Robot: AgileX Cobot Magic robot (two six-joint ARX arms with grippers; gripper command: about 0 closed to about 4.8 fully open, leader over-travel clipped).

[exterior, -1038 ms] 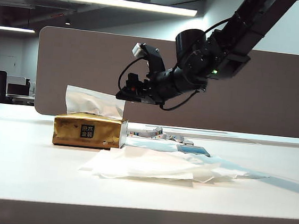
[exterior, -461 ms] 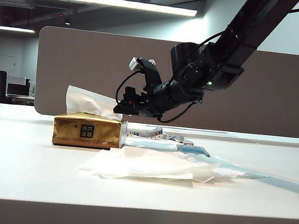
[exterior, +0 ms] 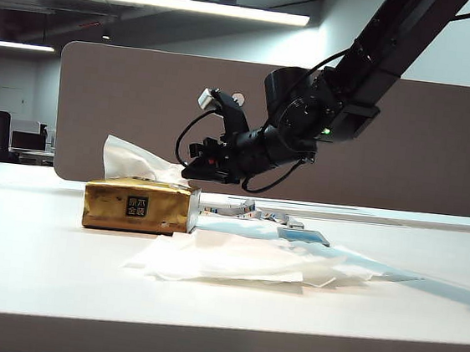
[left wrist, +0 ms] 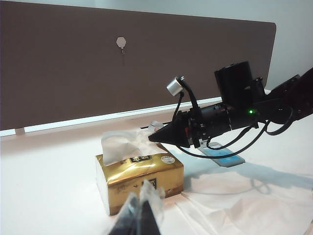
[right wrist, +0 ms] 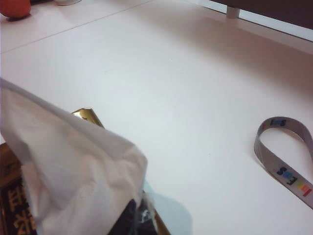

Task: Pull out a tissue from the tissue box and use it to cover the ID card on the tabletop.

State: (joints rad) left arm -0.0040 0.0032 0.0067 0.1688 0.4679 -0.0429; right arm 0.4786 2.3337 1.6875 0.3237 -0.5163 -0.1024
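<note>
The golden-brown tissue box [exterior: 137, 205] stands on the white tabletop [exterior: 56, 275]. A rumpled white tissue [exterior: 134, 160] pokes from its top. My right gripper [exterior: 187, 172] reaches down from the right to the tissue's near end, shut on it. In the right wrist view the tissue [right wrist: 73, 171] runs into the closed dark tips of the right gripper [right wrist: 142, 219] above the box [right wrist: 87, 116]. The light-blue ID card [exterior: 303, 235] lies flat to the right of the box, uncovered. My left gripper [left wrist: 141, 209] hangs back from the box [left wrist: 139, 178], fingers together and holding nothing.
A flat pile of white tissues [exterior: 243, 259] lies in front of the card. A grey lanyard [right wrist: 286, 169] curls on the table behind the box. A brown divider panel [exterior: 126, 89] closes off the back edge.
My right gripper has sunk and moved left to the tissue's end. Its jaws, open before, have closed there. The left arm has kept still.
</note>
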